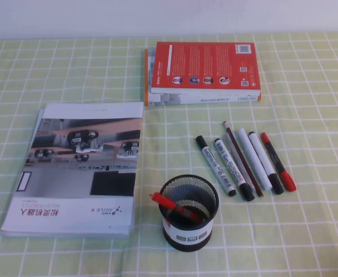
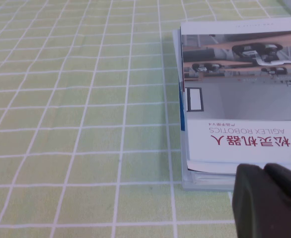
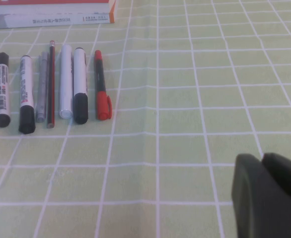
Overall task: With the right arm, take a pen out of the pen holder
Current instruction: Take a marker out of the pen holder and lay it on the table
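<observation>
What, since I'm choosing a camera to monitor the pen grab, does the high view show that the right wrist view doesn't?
Only the high view: the mesh pen holder with a red pen leaning in it, and the booklet. Only the right wrist view: the right pincer, shut, above bare tablecloth. Both: the row of pens, the red book, the tablecloth. The left pincer appears in neither; its own wrist view puts it by the booklet's corner.

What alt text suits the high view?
A black mesh pen holder holding one red pen stands on a green checked cloth, near loose markers, a white booklet and orange book. Left gripper by the booklet and right gripper by the markers are offscreen.
</observation>
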